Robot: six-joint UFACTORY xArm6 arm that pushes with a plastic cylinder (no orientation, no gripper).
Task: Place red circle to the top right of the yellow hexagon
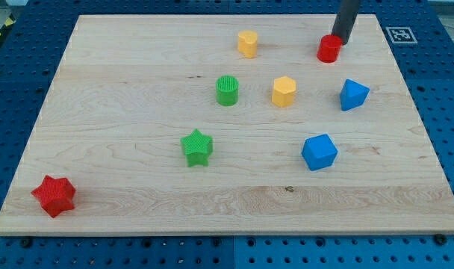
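A pale wooden board (137,187) lay on a blue perforated bench (10,90), with a small black-and-white marker tag (400,34) just off its top right corner.

Going from the view's left, we saw a red star (54,196) near the bottom left corner, well apart from everything else. A green star (197,146) sat around the middle, with a green cylinder (227,90) above it and slightly to the right. Next came a yellow block (247,44) near the top edge, its shape hard to make out, and below it to the right the yellow hexagon (284,91). A blue cube (319,152) lay lower down, to the right of the hexagon.

The red circle (329,48) stood near the top edge, up and to the right of the yellow hexagon and well apart from it. Our rod had no jaws to open or close; my tip (340,43) rested against the red circle's upper right side, touching it. Farthest right, a blue angular block (354,95) sat below the red circle.
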